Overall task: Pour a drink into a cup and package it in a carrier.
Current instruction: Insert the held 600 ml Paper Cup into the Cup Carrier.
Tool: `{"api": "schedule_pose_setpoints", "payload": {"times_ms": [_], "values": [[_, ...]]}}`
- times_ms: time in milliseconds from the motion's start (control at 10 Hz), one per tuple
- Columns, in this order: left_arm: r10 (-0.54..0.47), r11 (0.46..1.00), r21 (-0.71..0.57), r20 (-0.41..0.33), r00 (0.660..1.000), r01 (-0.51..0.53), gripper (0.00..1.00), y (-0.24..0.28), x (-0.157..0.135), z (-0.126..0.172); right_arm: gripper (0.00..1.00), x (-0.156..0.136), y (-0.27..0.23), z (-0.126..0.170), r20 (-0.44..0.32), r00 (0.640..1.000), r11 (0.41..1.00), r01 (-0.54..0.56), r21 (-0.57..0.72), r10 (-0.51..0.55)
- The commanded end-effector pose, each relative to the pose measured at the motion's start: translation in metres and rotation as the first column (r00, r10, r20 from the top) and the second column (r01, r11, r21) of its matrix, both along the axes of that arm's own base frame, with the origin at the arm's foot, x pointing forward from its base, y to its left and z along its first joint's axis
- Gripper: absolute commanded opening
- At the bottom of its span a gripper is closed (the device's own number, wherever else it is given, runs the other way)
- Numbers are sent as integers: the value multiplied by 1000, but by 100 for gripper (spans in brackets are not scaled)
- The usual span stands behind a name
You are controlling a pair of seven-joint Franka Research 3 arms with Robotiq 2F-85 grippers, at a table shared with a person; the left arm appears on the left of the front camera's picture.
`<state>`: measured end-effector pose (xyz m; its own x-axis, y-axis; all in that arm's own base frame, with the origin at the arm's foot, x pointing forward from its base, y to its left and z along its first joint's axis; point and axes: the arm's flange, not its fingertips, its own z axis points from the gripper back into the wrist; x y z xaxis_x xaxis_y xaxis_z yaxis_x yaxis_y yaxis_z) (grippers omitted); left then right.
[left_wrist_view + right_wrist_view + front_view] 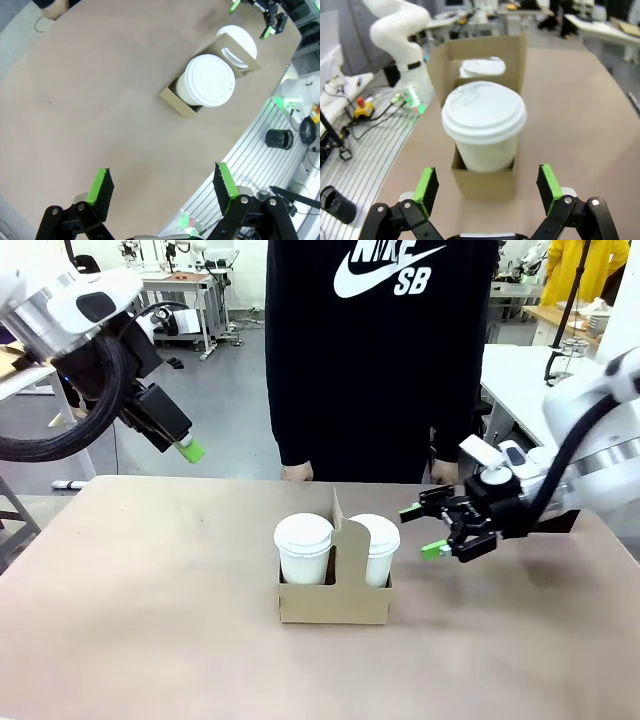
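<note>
2 lidded cups in carrier

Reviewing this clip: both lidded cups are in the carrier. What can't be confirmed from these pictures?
- Drink inside either cup: front and wrist views, the white lids and opaque paper walls hide the contents.
- Cup bases: the carrier walls cover them, so seating depth is unclear.
- Farther cup: right wrist view, mostly behind the centre handle.
- Left gripper: front view, one green pad shows, the arm blocks the rest.
- Person's hands: front view, mostly behind the table edge.

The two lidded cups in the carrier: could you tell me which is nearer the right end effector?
The cup on the carrier's right side, beyond the handle from the other cup; the right end effector hovers open beside it.
</note>
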<state>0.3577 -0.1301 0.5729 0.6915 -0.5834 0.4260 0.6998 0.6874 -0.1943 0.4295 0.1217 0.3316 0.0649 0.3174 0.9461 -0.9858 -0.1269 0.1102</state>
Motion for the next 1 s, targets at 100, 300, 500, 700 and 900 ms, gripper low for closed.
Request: {"api": "schedule_pose_setpoints", "payload": {"times_ms": [100,300,500,700,900], "values": [[12,1000,-4,-3,1000,-12,100,0,0,2,100,-38,-83,69,-55,939,911,314,-267,-339],[12,1000,-4,-3,1000,-12,100,0,0,2,100,-58,-126,100,-45,868,805,438,-399,-495],[12,1000,-4,-3,1000,-12,100,0,0,2,100,-77,-154,116,30,757,647,577,-499,-652],[12,1000,-4,-3,1000,-12,100,0,0,2,100,-85,-165,114,33,727,614,602,-511,-685],[12,1000,-4,-3,1000,-12,100,0,0,2,100,-90,-171,104,15,705,604,618,-503,-709]]}}
